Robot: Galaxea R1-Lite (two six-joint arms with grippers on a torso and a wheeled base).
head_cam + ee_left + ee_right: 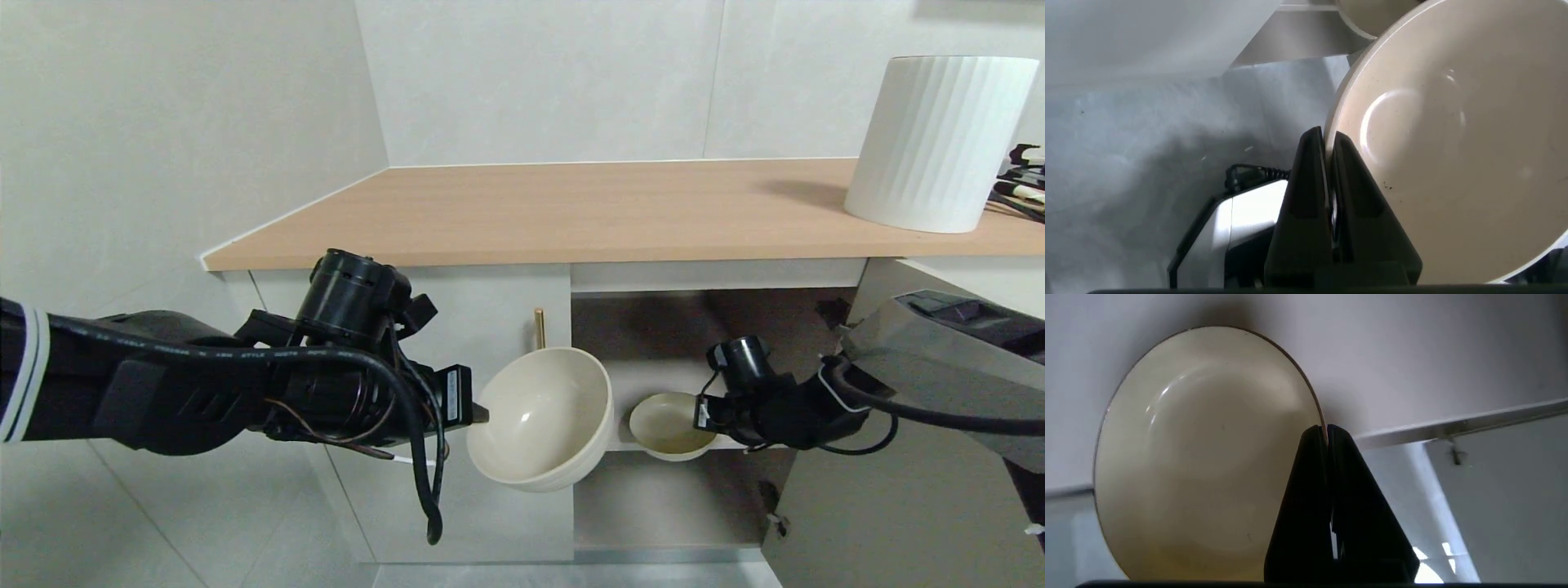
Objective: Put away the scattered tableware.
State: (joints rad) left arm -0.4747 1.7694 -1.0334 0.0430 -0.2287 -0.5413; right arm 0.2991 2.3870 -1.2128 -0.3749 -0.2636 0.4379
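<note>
A large cream bowl (543, 416) hangs in the air before the cabinet, tipped toward me, with my left gripper (480, 414) shut on its rim. In the left wrist view the black fingers (1327, 163) pinch the bowl (1454, 139) at its edge. A smaller cream bowl (669, 425) is held by my right gripper (700, 412) at the open cabinet's shelf (629, 384); whether it rests on the shelf I cannot tell. The right wrist view has the fingers (1327, 449) shut on that bowl's (1200, 441) rim.
The wooden countertop (571, 212) runs above the cabinet, with a white ribbed container (939, 139) at its right end. A gold handle (539, 327) marks the closed left door (473, 327). The open right door (898, 506) stands near my right arm.
</note>
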